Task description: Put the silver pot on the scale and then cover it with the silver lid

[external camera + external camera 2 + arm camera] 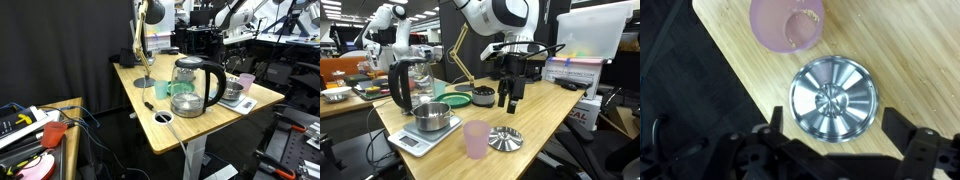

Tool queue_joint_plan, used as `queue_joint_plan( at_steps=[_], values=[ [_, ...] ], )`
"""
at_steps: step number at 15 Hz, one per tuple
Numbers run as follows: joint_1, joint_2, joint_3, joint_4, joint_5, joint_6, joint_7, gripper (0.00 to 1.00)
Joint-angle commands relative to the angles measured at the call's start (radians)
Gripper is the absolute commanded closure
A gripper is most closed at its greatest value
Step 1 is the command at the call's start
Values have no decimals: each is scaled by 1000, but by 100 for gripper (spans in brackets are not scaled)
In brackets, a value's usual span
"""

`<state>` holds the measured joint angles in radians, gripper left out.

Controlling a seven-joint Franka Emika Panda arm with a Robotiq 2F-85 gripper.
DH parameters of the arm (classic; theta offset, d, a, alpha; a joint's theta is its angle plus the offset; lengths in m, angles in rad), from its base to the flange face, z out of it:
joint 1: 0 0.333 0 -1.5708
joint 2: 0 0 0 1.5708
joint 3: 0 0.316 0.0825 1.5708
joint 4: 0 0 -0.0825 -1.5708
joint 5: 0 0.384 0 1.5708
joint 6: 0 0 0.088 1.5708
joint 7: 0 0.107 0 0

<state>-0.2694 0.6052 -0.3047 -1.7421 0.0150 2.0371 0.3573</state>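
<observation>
In an exterior view the small silver pot [437, 117] sits on the pale flat scale [413, 141] near the table's front corner, with no cover on it. The silver lid [505, 138] lies flat on the wood beside a pink cup [477, 139]. My gripper [510, 96] hangs open above and behind the lid. In the wrist view the lid [833, 98] lies just ahead of my open gripper [838, 126], whose black fingers [902, 126] stand apart on either side of its near rim, touching nothing. The pot [232, 93] also shows on the scale [243, 104].
A tall glass kettle [410, 85] with a black handle stands behind the scale. A green dish [457, 100] and a grey, black-topped container [483, 96] lie further back. The pink cup [788, 24] stands close beyond the lid, near the table edge. A desk lamp [145, 40] rises at the far corner.
</observation>
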Motion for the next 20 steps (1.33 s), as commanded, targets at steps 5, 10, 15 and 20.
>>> queue_joint_plan(
  at_steps=[5, 10, 15, 20],
  values=[
    [-6, 10, 2, -1, 0, -1, -4, 0],
    [-31, 49, 12, 3, 17, -25, -41, 0],
    [-43, 82, 27, 15, 21, -55, -112, 0],
    [-81, 133, 51, 68, 77, -127, -188, 0]
  ],
)
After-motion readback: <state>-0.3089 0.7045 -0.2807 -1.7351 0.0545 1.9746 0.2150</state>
